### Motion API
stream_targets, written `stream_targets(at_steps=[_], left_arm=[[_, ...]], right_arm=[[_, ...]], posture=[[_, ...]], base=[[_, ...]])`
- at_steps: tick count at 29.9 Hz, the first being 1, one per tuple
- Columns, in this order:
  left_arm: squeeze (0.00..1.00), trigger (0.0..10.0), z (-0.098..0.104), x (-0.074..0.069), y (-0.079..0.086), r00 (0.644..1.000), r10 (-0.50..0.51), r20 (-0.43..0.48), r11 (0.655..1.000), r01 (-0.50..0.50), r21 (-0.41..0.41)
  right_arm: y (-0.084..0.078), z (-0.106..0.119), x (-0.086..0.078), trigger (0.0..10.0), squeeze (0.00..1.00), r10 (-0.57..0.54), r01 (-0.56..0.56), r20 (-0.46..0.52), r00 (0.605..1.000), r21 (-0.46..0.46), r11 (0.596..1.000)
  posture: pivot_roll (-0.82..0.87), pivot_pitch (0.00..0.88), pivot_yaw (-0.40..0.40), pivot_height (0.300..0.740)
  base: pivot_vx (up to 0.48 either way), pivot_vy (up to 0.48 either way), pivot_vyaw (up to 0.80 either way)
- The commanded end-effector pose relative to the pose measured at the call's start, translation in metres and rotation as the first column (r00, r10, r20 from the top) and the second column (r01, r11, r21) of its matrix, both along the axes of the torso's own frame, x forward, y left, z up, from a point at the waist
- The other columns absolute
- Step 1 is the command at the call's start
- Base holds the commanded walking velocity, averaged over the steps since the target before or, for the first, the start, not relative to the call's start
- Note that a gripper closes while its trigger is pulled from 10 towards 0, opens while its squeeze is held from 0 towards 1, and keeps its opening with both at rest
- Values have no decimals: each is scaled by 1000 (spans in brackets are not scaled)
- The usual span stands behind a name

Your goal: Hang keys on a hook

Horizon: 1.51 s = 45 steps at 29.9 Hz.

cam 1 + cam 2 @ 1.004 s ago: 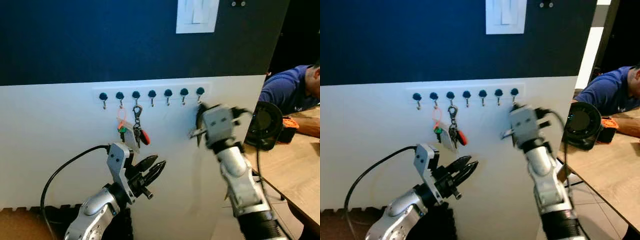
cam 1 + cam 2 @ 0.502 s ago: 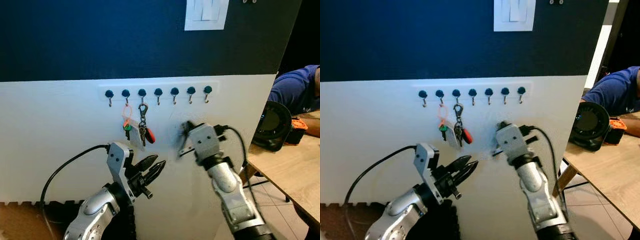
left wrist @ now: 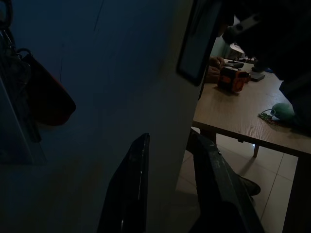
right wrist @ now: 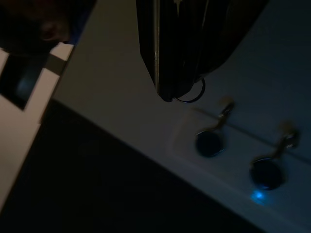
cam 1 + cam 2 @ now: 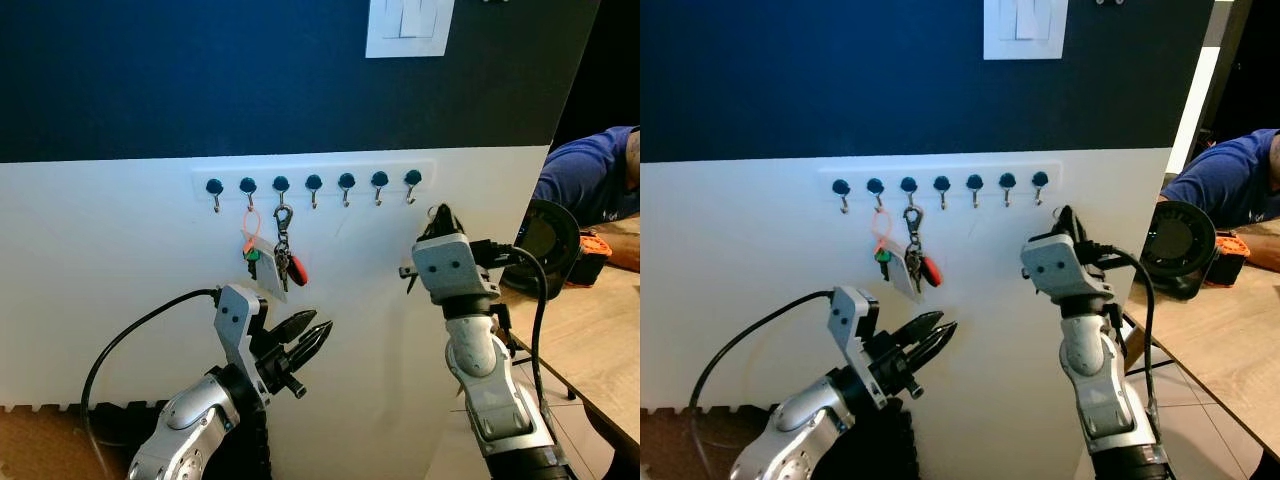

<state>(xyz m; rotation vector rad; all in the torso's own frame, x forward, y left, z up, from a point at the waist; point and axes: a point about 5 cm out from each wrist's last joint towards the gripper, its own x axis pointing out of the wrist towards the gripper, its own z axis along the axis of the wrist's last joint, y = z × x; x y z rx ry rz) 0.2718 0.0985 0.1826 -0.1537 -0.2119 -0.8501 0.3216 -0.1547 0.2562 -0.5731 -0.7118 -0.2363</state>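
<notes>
Hooks [image 5: 313,186] sit in a row on the wall. The right claw [image 5: 438,214] is held up just below the far-right hook [image 5: 411,184], squeezing a small key ring [image 4: 190,95] to slip on it. The left claw [image 5: 305,338] waits low, fingers a little apart, holding nothing.

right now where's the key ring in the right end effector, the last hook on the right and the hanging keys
key ring [image 4: 190,96], right wrist view, exposed wire loop
last hook [image 5: 412,182], left eye view, blue knob
hanging keys [image 5: 283,262], left eye view, middle of bunch
</notes>
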Motion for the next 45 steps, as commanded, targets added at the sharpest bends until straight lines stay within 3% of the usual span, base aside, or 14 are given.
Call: stream_targets(at_steps=[1, 18, 23, 45], left_arm=[[0, 10000, 2, -2, -1, 1000, -16, 8, 1000, 16, 12], [0, 10000, 2, -1, -1, 1000, -17, 12, 1000, 17, 15], [0, 10000, 3, 0, 0, 1000, -9, 14, 1000, 9, 15], [0, 10000, 4, -1, 1, 1000, 1, 18, 1000, -1, 11]], right_arm=[[1, 3, 2, 10000, 0, -24, 24, 14, 1000, -9, 1000], [7, 10, 21, 10000, 0, -34, 34, -6, 999, 3, 999], [15, 11, 28, 10000, 0, 22, -22, -36, 999, -16, 1000], [47, 3, 22, 10000, 0, 193, -199, -74, 978, -86, 976]], posture=[[68, 43, 20, 740], [71, 31, 15, 740], [71, 33, 15, 740], [71, 39, 10, 740]], base=[[0, 0, 0], [0, 0, 0], [0, 0, 0], [0, 0, 0]])
